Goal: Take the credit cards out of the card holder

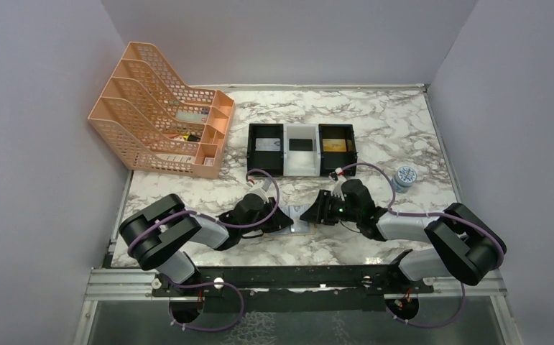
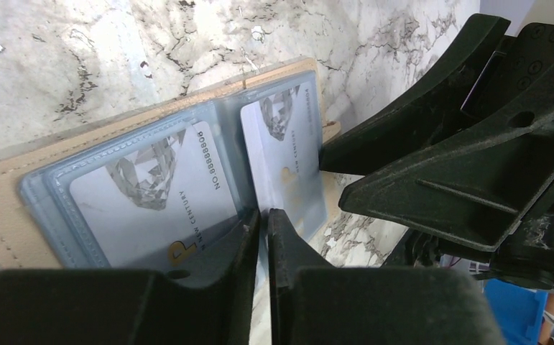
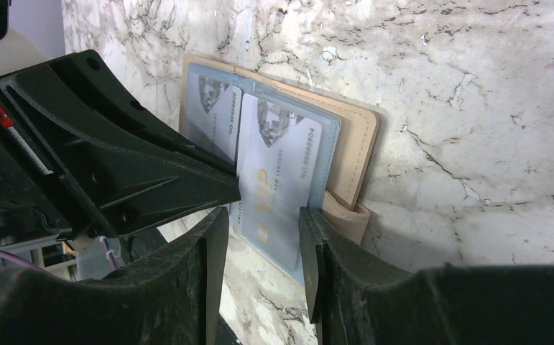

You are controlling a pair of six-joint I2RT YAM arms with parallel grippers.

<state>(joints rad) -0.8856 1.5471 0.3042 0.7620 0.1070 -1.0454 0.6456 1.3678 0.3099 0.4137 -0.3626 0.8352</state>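
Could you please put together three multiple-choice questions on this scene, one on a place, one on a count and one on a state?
1. Where does the card holder lie?
A in a drawer
B on the table, between the left claw and the right claw
C on a wall shelf

2. How many trays stand in the row behind it?
A one
B five
C three

3. How is the card holder?
A lying open, with cards in its clear sleeves
B folded shut
C standing on edge

Answers:
1 B, the overhead view shows it flat on the marble between both claws.
2 C, black, white and black sit side by side.
3 A, both wrist views show two cards under clear plastic.
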